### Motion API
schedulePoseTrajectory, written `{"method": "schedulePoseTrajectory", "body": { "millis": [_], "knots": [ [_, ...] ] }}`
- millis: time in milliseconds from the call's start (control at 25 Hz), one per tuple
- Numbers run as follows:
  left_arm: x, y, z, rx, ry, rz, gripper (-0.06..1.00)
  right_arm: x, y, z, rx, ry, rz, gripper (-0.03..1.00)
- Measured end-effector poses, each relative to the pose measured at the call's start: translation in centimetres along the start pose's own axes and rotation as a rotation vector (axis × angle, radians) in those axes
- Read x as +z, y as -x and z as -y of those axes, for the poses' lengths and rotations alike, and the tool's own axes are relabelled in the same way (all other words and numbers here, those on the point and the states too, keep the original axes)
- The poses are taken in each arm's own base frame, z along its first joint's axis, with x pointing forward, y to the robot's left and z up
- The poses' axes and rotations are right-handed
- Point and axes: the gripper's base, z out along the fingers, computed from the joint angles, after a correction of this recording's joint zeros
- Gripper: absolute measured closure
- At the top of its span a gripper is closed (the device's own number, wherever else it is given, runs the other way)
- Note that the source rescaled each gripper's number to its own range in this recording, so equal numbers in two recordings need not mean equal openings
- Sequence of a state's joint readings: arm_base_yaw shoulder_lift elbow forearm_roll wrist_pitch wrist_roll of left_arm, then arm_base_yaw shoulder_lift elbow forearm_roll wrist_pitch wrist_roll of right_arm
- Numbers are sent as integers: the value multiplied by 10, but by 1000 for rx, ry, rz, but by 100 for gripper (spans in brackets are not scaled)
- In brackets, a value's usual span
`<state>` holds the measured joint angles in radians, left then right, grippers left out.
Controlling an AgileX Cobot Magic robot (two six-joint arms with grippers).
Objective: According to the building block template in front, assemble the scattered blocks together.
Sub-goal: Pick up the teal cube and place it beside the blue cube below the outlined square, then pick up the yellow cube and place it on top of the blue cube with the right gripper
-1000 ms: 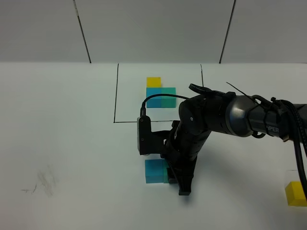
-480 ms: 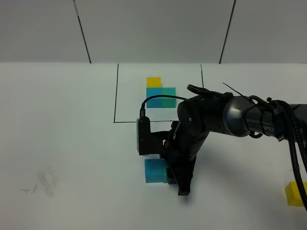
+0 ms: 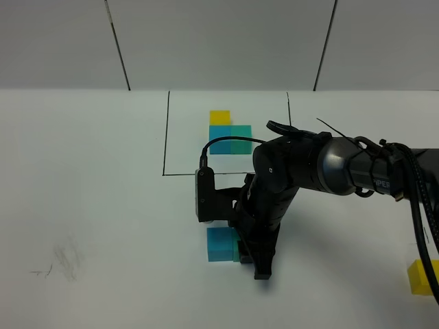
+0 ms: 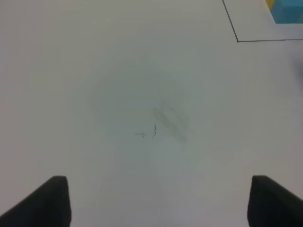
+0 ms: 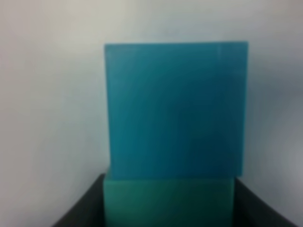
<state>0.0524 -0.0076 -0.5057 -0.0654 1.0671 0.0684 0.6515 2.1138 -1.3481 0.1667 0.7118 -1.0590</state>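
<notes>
Teal-green cube [image 5: 169,194] sits pinched in our right gripper [image 5: 169,210], just in front of the building block template [image 3: 230,130]. Its leading face touches the sky-blue cube [image 3: 219,245] straight ahead. We see the yellow cube [image 3: 422,279] well apart, on this arm's side. Our left gripper [image 4: 163,201] hangs spread, holding nothing.
</notes>
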Motion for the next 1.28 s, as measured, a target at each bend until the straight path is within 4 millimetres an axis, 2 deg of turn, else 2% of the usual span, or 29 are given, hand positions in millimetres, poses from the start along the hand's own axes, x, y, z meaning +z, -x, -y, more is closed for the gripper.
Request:
{"method": "schedulePoseTrajectory", "body": {
  "millis": [80,160,360,440,600,720,920,1080,1200,1280],
  "knots": [
    [0,0,0,0,0,0,17,-1,1,1,0,0,0,69],
    [0,0,0,0,0,0,17,-2,1,2,0,-1,-3,65],
    [0,0,0,1,0,0,17,-3,1,3,11,-10,-10,38],
    [0,0,0,1,0,0,17,-6,2,3,23,-15,-8,31],
    [0,0,0,1,0,0,17,-27,3,4,59,-45,-3,26],
    [0,0,0,1,0,0,17,-51,-1,7,177,-87,7,26],
    [0,0,0,1,0,0,17,-103,-25,19,560,-238,20,26],
    [0,0,0,1,0,0,17,-145,-57,13,835,-360,73,26],
    [0,0,0,1,0,0,17,-159,-92,0,1020,-396,82,26],
    [0,0,0,1,0,0,17,-161,-115,-13,1137,-403,76,25]
  ]
}}
